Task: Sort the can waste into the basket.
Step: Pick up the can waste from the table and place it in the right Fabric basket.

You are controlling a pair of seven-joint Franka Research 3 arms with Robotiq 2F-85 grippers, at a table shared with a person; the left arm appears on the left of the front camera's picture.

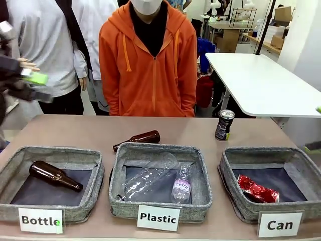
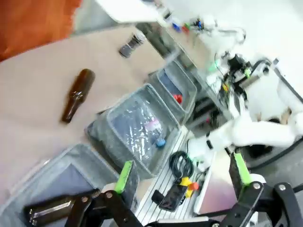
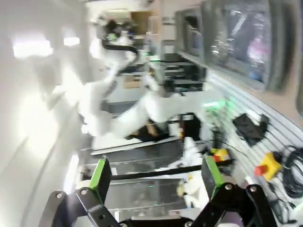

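Observation:
The black can with a silver top stands upright on the table, behind the right-hand basket marked "Can". The crushed red can lies inside that basket. My left gripper hangs high at the far left, well away from both cans, blurred. In the left wrist view my left gripper is open and holds nothing; the black can, the basket and the red can lie far off. My right gripper is open and holds nothing, facing the robot stand and screens.
A "Bottle" bin holds one brown bottle. A "Plastic" bin holds clear plastic bottles. Another brown bottle lies on the table behind it. A person in an orange hoodie stands at the far side.

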